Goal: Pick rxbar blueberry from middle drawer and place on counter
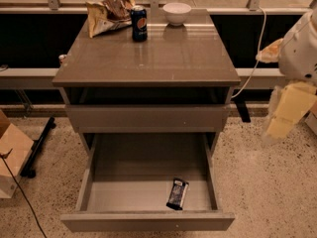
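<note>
The rxbar blueberry [178, 194], a small dark bar with pale lettering, lies flat on the pale floor of the open middle drawer [133, 182], near its front right corner. The drawer is pulled far out below a closed drawer front [147, 118]. The counter [148, 58] is the glossy grey-brown top of the cabinet. My gripper [285, 113], pale yellow under a white arm, hangs at the right edge of the view. It is beside the cabinet and higher than the counter, well apart from the bar and holding nothing that I can see.
At the back of the counter stand a tan and brown snack bag [109, 14], a blue soda can [139, 23] and a white bowl [177, 13]. A white cable [257, 43] hangs right of the cabinet. A cardboard box [12, 152] sits on the speckled floor at left.
</note>
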`<state>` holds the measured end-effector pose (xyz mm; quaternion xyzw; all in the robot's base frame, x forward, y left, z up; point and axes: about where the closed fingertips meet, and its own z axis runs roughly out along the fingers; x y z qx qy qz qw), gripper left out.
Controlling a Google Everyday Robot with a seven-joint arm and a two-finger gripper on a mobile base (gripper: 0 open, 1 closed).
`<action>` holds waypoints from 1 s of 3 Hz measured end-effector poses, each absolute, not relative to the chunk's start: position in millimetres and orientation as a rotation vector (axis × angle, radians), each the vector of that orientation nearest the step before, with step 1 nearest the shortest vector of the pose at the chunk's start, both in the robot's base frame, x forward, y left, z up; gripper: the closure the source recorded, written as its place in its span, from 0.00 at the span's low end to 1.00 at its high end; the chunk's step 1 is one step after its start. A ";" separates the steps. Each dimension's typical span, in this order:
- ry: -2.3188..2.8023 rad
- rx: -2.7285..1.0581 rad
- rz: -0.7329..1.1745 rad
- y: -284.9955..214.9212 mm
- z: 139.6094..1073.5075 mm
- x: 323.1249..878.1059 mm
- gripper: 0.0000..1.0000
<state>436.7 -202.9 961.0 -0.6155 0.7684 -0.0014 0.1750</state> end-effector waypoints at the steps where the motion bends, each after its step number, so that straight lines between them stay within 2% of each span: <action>1: 2.120 -1.761 0.101 -185.3 936.2 433.0 0.00; 3: 1.963 -1.767 0.245 -143.0 861.1 436.7 0.00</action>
